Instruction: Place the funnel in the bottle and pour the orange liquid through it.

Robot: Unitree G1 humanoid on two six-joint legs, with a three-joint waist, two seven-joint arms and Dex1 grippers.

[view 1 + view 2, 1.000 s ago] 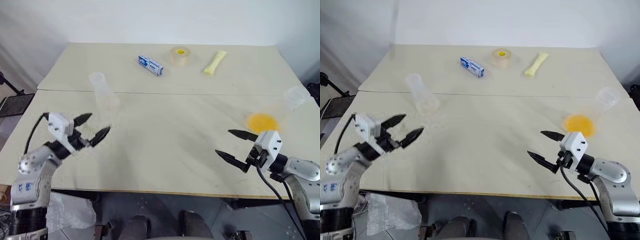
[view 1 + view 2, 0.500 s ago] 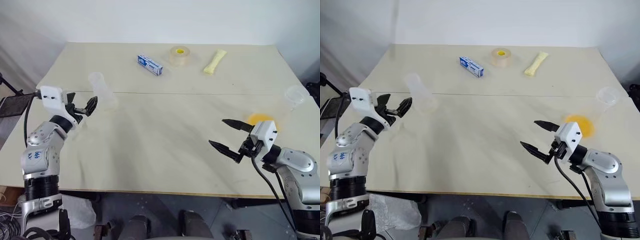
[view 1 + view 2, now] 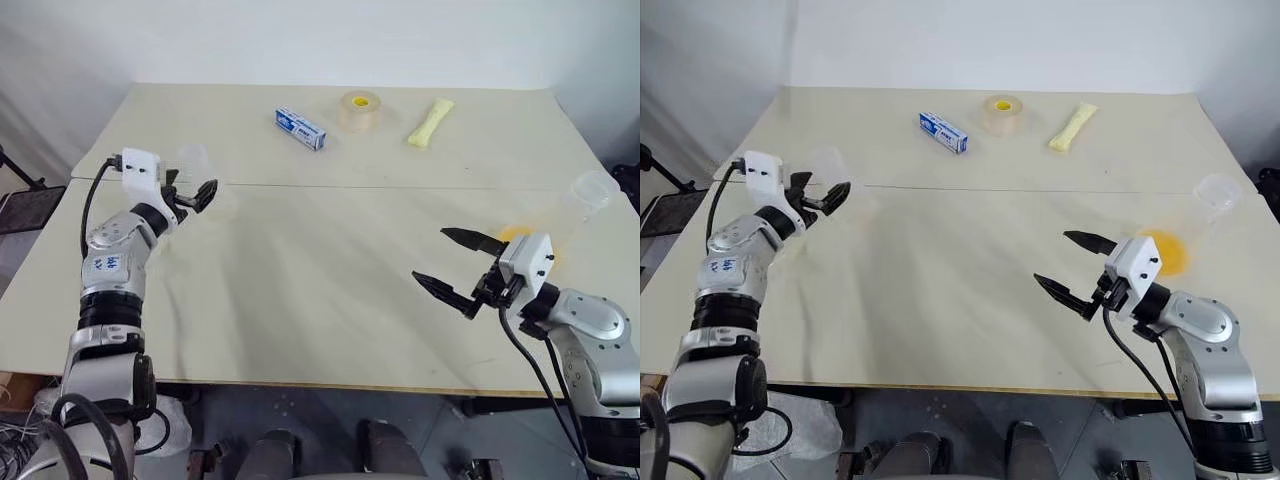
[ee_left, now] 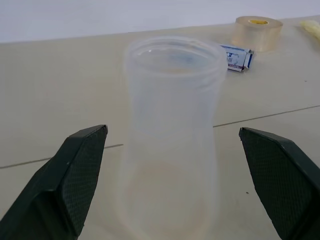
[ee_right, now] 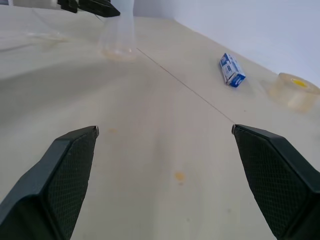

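Note:
The clear bottle [image 4: 172, 135] stands upright at the table's left, also seen as bottle [image 3: 198, 172]. My left gripper [image 3: 193, 189] is open and level in front of it. The fingers [image 4: 80, 170] flank the bottle without touching it. The orange liquid [image 3: 1162, 250] pools in the base of a clear flask [image 3: 1217, 192] at the right. My right gripper [image 3: 430, 255] hangs open and empty above the table, just left of that flask. The funnel is on the table at the left, near my left gripper.
At the far side lie a blue box [image 3: 301, 130], a tape roll [image 3: 360, 110] and a pale yellow packet [image 3: 431, 123]. A seam [image 3: 400, 187] runs across the tabletop. The wide middle of the table lies between my two grippers.
My left gripper has swung forward from the near left edge to the bottle. My right gripper has risen a little and drifted left. Both stayed open.

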